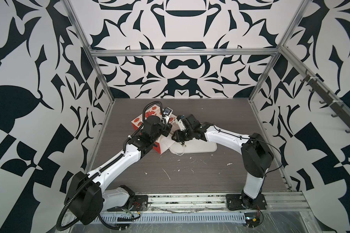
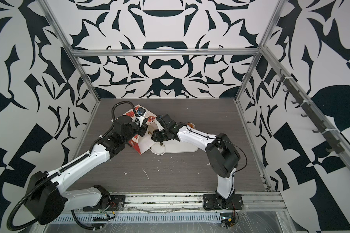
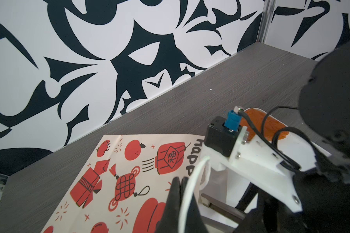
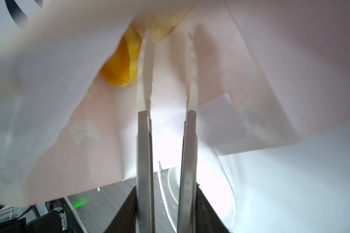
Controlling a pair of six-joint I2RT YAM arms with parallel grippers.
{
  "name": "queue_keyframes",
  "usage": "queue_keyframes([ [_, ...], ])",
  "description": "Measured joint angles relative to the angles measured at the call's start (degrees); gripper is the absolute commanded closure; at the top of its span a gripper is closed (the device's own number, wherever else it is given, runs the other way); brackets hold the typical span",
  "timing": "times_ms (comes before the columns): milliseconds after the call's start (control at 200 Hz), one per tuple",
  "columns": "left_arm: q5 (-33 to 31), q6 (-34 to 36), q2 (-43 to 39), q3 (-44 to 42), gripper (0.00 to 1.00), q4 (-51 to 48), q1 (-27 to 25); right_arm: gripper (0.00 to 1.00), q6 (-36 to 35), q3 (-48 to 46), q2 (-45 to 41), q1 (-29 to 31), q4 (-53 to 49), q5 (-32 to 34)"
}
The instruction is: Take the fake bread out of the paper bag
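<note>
On the paper bag (image 3: 109, 201), black lettering (image 3: 195, 155) "HAPP".

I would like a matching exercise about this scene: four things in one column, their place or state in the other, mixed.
1 left pincer
2 paper bag
3 yellow croissant
4 orange-brown pastry

a on the white tray
b printed with red pictures
c shut
d inside the bag

Pairs: 1-c, 2-b, 3-d, 4-a
</note>
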Motion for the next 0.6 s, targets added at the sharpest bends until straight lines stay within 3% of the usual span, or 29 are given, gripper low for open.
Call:
queue_keyframes([
  [120,0.55,0.72,0.0,0.85,0.61,-2.64,0.0,0.58,0.0,-0.22,-0.74,0.0,0.17,0.24],
  [220,1.07,0.83,0.0,1.14,0.53,-5.33,0.0,0.58,-0.02,-0.57,-1.01,0.0,0.52,0.24],
  [600,3.48,0.31,-2.91,0.66,0.49,-12.28,-0.81,0.58,-0.09,-3.3,-1.03,0.0,1.09,0.24],
])
